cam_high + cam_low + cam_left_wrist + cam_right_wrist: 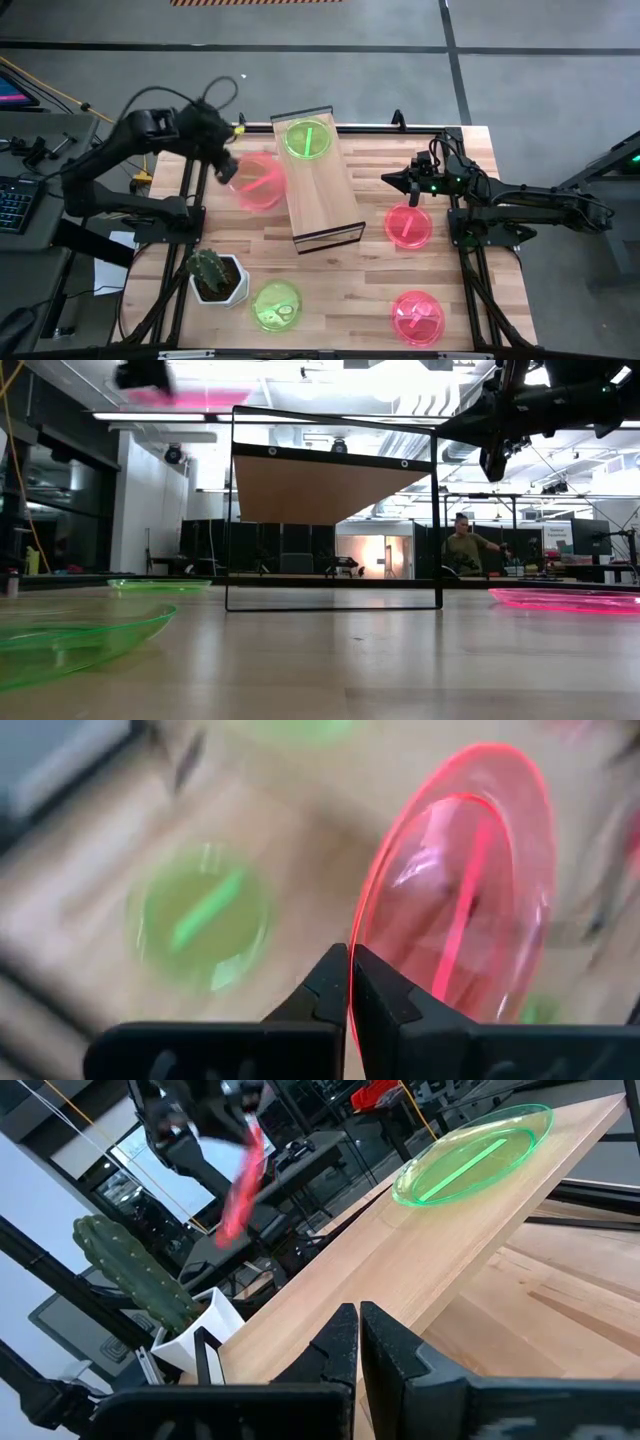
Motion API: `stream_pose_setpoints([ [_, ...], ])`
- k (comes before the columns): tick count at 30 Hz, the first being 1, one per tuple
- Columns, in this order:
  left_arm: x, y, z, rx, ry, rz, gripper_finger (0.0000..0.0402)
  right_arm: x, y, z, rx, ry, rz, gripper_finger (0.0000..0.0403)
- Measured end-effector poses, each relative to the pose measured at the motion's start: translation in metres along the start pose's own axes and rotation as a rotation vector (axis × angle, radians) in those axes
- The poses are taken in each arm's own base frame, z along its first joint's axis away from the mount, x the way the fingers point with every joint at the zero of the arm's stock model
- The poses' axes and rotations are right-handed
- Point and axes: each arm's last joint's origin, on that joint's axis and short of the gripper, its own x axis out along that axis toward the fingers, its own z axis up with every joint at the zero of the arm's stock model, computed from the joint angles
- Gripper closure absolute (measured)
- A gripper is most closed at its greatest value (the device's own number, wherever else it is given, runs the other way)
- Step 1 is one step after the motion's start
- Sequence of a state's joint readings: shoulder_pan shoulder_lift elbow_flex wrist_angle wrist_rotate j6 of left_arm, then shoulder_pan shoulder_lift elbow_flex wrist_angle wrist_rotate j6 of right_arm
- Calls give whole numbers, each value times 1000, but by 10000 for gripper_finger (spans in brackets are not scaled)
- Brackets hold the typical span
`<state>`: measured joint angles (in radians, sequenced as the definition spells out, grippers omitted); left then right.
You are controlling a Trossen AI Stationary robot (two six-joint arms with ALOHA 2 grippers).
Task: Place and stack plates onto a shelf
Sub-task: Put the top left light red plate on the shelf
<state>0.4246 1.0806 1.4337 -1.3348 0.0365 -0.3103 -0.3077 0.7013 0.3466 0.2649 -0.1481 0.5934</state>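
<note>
translucent round pink plate (455,890) between left jaws (349,982).

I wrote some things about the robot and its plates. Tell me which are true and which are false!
1. A green see-through plastic plate lies on the long wooden shelf. True.
2. The left hand holds a green plate. False: it is shut on the rim of a pink see-through plate.
3. The green cactus in the white pot stands on the shelf. False: it stands on the wooden table.
4. The right hand holds nothing. True: its fingers are together, with no plate between them.
</note>
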Motion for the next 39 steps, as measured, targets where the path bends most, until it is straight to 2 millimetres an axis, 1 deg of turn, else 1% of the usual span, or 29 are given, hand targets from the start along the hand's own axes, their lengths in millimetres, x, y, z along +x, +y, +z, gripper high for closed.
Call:
stream_pose_setpoints([
  [2,0,-8,13,18,-84,-42,401,0,0,0,0,0,0,403],
  [4,8,-17,25,40,-120,-77,401,0,0,0,0,0,0,403],
  [8,38,-39,44,93,-110,-142,401,0,0,0,0,-10,-14,403],
  [13,84,-72,63,189,-118,-201,401,0,-3,2,0,-60,-88,403],
  [17,110,-86,71,206,-123,-221,401,0,-3,2,0,-69,-100,403],
  [20,121,-88,72,198,-103,-181,401,0,-3,2,0,-69,-100,403],
  [26,123,-82,74,182,-134,-77,401,0,-3,2,0,-68,-99,403],
  [31,126,-72,72,165,-78,-38,401,0,-3,2,0,-68,-98,403],
  [37,134,-73,74,156,-54,-71,401,0,-3,2,-18,-68,-101,403],
  [39,141,-73,72,157,-13,-70,401,0,-3,2,-18,-68,-101,403],
])
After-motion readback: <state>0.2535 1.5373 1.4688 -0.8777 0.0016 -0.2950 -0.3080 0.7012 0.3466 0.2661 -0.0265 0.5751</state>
